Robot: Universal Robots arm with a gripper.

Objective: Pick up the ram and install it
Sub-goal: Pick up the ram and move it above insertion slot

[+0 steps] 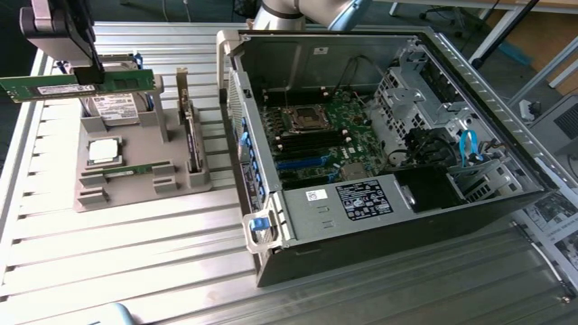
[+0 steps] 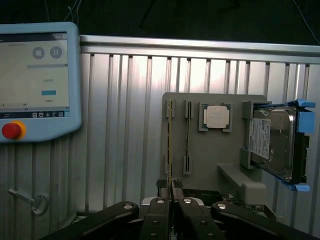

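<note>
Inspection of the exterior view found the hand (image 1: 88, 78) at about ten o'clock in the scene. Its fingers were pressed together on the long, narrow green circuit-board ram (image 1: 45, 88), pinching it near mid-length from above. The wrist view agreed: the two dark fingers (image 2: 156, 216) were drawn close, with a thin board edge between them.

The ram was carried clear of the grey moulded fixture tray (image 1: 135, 193), above the tray's twelve o'clock end. It touched nothing but the hand. The ram stood on edge, white-labelled face outward and lower long edge free. Its long axis ran from nine o'clock to three o'clock, the three o'clock end slightly raised. The nine o'clock end reached the border of the view.

A grey hard drive (image 1: 113, 107) and a square silver processor (image 1: 104, 150) sat in the tray below. The tray rested on the ribbed metal surface (image 1: 135, 264).

The open black-and-silver computer case (image 1: 302, 206) lay toward four o'clock from the hand, well apart from it. Inside lay the green motherboard (image 1: 352, 125) with its black memory slots (image 1: 312, 143). The slots ran close to nine-to-three as well, so the ram's long axis was judged roughly parallel to them. Installation was judged not yet done. The case wall nearest the tray stood between the ram and the slots.
</note>
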